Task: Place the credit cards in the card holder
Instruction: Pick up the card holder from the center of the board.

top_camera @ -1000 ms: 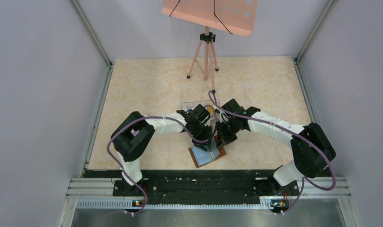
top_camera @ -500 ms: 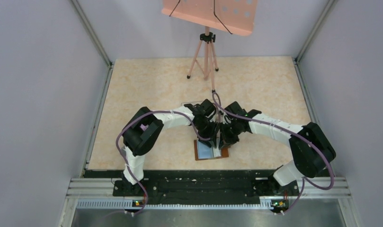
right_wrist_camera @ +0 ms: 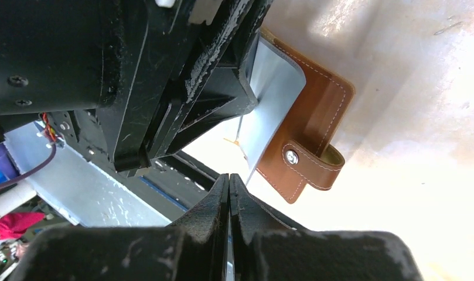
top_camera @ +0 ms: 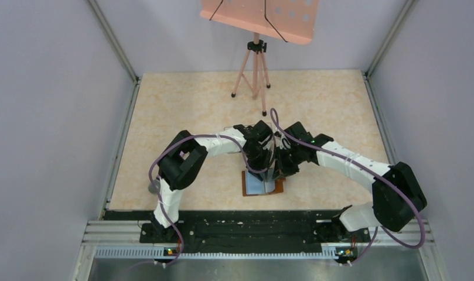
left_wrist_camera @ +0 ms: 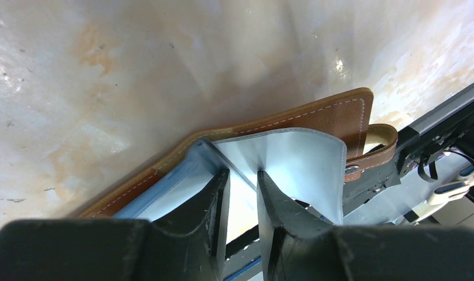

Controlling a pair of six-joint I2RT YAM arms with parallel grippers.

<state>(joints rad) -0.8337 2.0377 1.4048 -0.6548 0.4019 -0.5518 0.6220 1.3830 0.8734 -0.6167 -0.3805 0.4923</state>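
The brown leather card holder (top_camera: 245,188) lies open on the table just in front of both grippers. Its pale blue-grey inner leaves (left_wrist_camera: 293,164) stand raised. My left gripper (left_wrist_camera: 242,175) is part open over those leaves, the jaws a little apart around them; it also shows in the top view (top_camera: 260,163). My right gripper (right_wrist_camera: 229,177) is shut, and no card shows at its tips. The card holder (right_wrist_camera: 316,111) and its snap tab (right_wrist_camera: 307,167) lie just past them. In the top view the right gripper (top_camera: 280,168) is beside the left one.
A clear plastic box (top_camera: 230,130) is mostly hidden behind the arms. A pink tripod (top_camera: 256,70) with a pink board (top_camera: 258,17) stands at the back. The black rail (top_camera: 240,225) runs along the table's near edge, close to the card holder.
The card holder has turned from a tilted pose to square with the table edge. Both grippers have moved slightly right and stayed together over it.
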